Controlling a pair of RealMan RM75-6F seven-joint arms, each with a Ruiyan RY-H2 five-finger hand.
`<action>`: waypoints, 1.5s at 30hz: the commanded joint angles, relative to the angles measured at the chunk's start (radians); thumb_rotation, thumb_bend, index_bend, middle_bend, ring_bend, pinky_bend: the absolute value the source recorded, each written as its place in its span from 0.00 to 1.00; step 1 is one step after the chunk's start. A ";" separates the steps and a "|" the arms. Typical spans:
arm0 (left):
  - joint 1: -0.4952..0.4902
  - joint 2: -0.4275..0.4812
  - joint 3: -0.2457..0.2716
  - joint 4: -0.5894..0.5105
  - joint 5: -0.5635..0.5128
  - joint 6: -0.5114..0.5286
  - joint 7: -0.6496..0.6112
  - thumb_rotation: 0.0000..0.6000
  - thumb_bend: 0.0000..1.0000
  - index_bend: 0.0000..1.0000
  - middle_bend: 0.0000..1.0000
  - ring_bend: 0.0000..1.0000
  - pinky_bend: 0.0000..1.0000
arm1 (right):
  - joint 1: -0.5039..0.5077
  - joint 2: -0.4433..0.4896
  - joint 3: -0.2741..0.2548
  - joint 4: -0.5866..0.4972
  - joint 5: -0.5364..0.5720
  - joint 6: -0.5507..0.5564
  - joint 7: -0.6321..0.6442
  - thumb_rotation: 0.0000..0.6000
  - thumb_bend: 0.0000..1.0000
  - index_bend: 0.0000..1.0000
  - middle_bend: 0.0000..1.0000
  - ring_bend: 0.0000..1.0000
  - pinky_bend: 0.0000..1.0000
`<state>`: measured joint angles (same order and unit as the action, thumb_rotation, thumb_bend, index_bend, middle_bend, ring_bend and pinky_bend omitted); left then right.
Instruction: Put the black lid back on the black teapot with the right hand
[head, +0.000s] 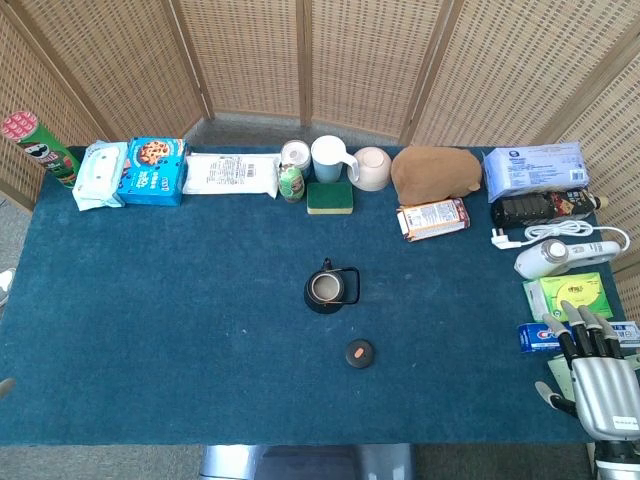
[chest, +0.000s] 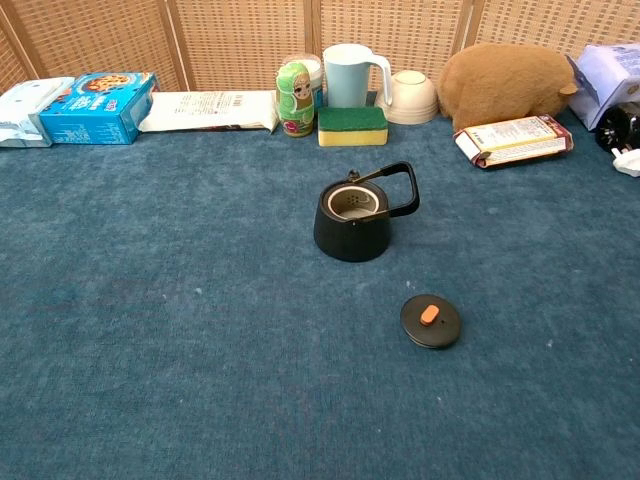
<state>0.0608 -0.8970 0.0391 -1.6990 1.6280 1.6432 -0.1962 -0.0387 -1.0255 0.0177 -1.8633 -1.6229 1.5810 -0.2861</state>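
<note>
The black teapot (head: 330, 288) (chest: 356, 214) stands uncovered in the middle of the blue table, its handle tilted over to the right. The black lid (head: 360, 353) (chest: 431, 320), with an orange knob, lies flat on the cloth a little nearer and to the right of the teapot. My right hand (head: 592, 372) shows only in the head view, at the table's near right corner, far from the lid, fingers apart and holding nothing. Of the left hand only a fingertip shows, at the head view's left edge.
Along the far edge stand a chip can (head: 40, 148), wipes, a blue cookie box (head: 153, 171), a white packet, a small doll (chest: 294, 100), a mug (chest: 350, 75), a sponge (chest: 352, 125), a bowl and a brown plush (chest: 505, 83). Boxes and a white device (head: 556, 255) line the right side.
</note>
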 joint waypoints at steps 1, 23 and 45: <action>0.002 0.000 0.002 0.000 0.004 0.003 -0.001 1.00 0.13 0.00 0.00 0.00 0.06 | 0.002 -0.001 -0.004 0.001 -0.004 -0.006 -0.001 1.00 0.00 0.17 0.05 0.01 0.00; 0.010 0.007 -0.003 -0.007 -0.004 0.016 -0.020 1.00 0.13 0.00 0.00 0.00 0.06 | 0.288 -0.095 0.048 -0.014 0.051 -0.419 -0.039 1.00 0.00 0.23 0.21 0.17 0.00; 0.003 0.017 0.004 -0.011 -0.003 -0.006 -0.040 1.00 0.13 0.00 0.00 0.00 0.06 | 0.464 -0.414 0.058 0.002 0.418 -0.586 -0.406 1.00 0.01 0.25 0.12 0.08 0.00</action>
<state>0.0634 -0.8811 0.0422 -1.7109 1.6252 1.6363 -0.2328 0.4113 -1.4121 0.0723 -1.8727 -1.2288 0.9892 -0.6747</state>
